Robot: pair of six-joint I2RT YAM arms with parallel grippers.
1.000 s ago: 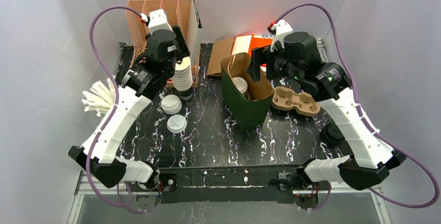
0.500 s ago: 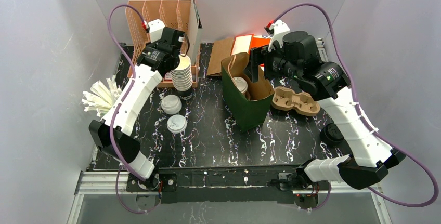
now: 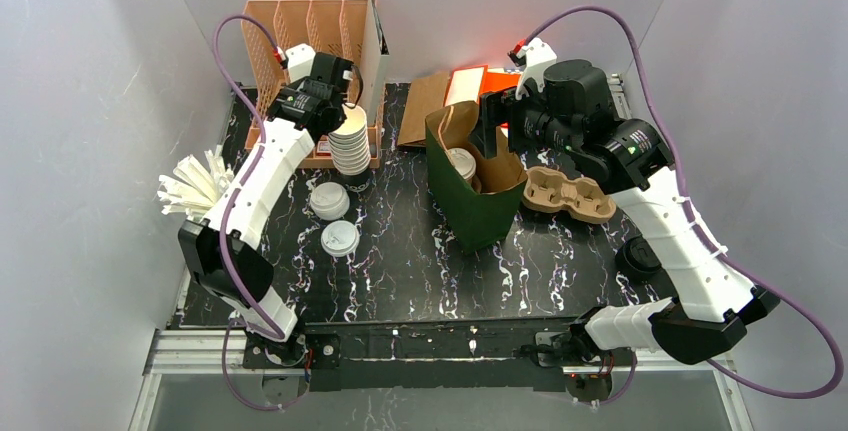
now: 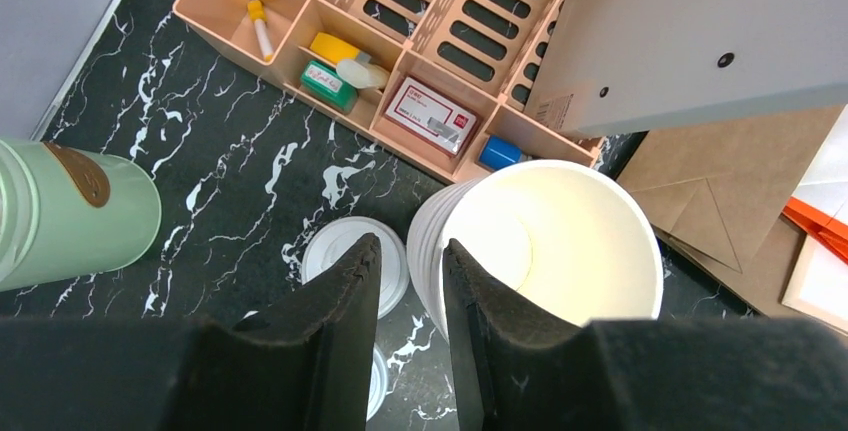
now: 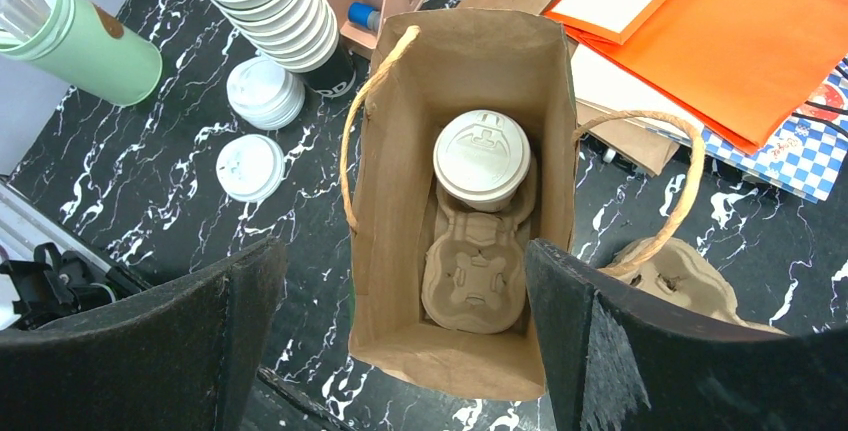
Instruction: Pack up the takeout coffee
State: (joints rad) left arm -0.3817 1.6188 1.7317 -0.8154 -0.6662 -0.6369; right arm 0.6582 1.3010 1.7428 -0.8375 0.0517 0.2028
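Top view, hidden: the left hand (image 3: 345, 103) sits over the stack (image 3: 351, 146), its fingers hard to make out. The right hand (image 3: 497, 129) shows one dark finger at the mouth of the bag (image 3: 480, 213). A dark round thing (image 3: 640, 256) is half covered by the right forearm.
Top view, coffee: the coffee (image 3: 461, 164) stands inside the bag, only its lid showing.
Top view, room: bare desk (image 3: 420, 271) lies in front of the bag. The organizer (image 3: 300, 26) and the wall are close behind the left hand.
Top view, around: a pile of lids (image 3: 329, 201) and another lid lie near the stack. A carrier (image 3: 569, 194) lies just beside the bag's right side.
Left wrist, hand: the fingers are close together, astride the near wall of the stack's top rim. Whether they pinch it, I cannot tell.
Left wrist, cut off: a green tumbler (image 4: 75, 206) runs off the left edge. The fingers cover part of a lid.
Right wrist, hand: the fingers are wide apart, one on each side of the bag, holding nothing.
Right wrist, coffee: it stands upright in the far pocket of a tray (image 5: 475, 281) at the bag's bottom.
Right wrist, in the way: rope handles (image 5: 350, 141) arch at both long sides of the bag's mouth.
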